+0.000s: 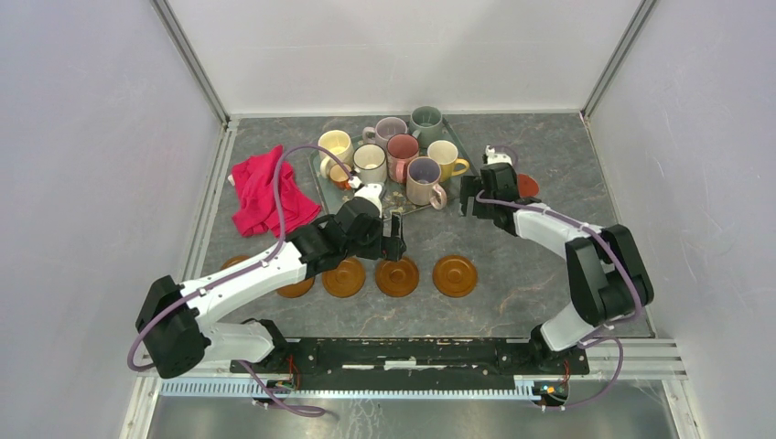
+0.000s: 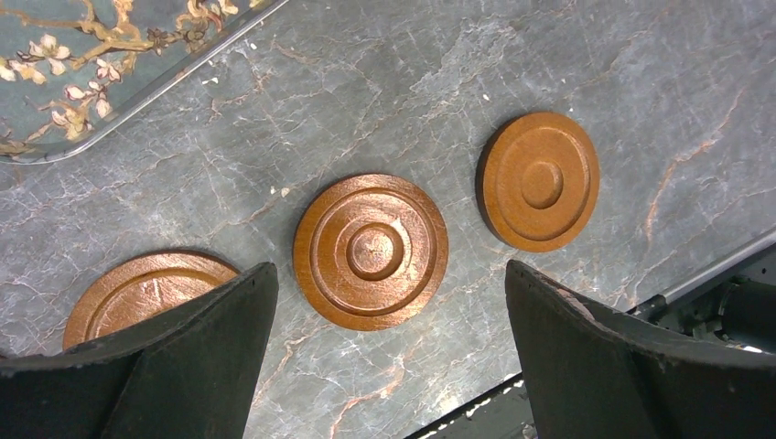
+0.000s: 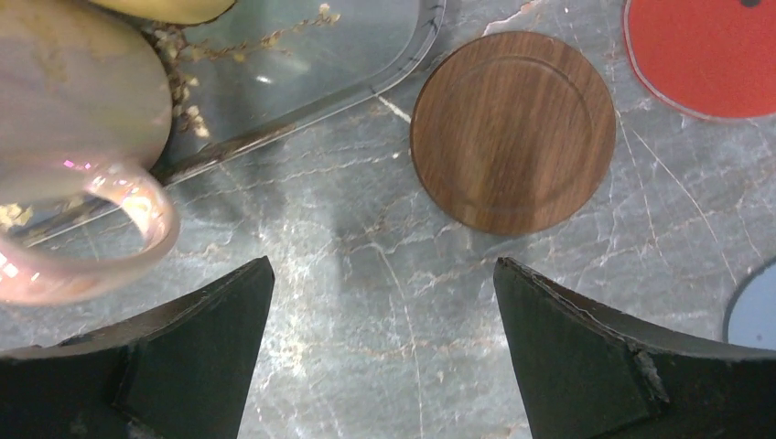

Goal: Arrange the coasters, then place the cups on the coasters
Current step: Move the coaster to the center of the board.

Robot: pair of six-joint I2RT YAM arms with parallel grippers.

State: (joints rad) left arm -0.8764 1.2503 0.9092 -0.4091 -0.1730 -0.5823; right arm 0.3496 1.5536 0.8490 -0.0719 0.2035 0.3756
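Dark fingers (image 2: 183,366) crowd the bottom of my left wrist feed. The left claw (image 2: 389,268) stands wide open and holds nothing, hanging over an orange-brown coaster (image 2: 371,251) with raised rings. A second orange-brown coaster (image 2: 540,181) lies just to its right, apart from it, and a third coaster (image 2: 146,288) is partly hidden behind one finger. From overhead I see that these belong to a row of coasters (image 1: 455,274) laid along the near edge of the surface (image 1: 512,302), with the left arm (image 1: 247,279) covering part of the row's left end.

The right claw (image 3: 383,261) is likewise spread wide and empty, above bare stone beside the floral tray (image 3: 302,55). A dark brown coaster (image 3: 512,133) lies flat just off the tray's corner. A red coaster (image 3: 709,55) is near it, not touching, and the rim of a grey-blue coaster (image 3: 755,315) shows at my frame's edge.

All the cups (image 1: 370,163) stand upright, clustered on the tray toward the far edge of the surface — a pink cup (image 3: 73,110) shows its handle over the tray rim. A red cloth (image 1: 265,192) lies crumpled to the tray's left, toward the left edge.
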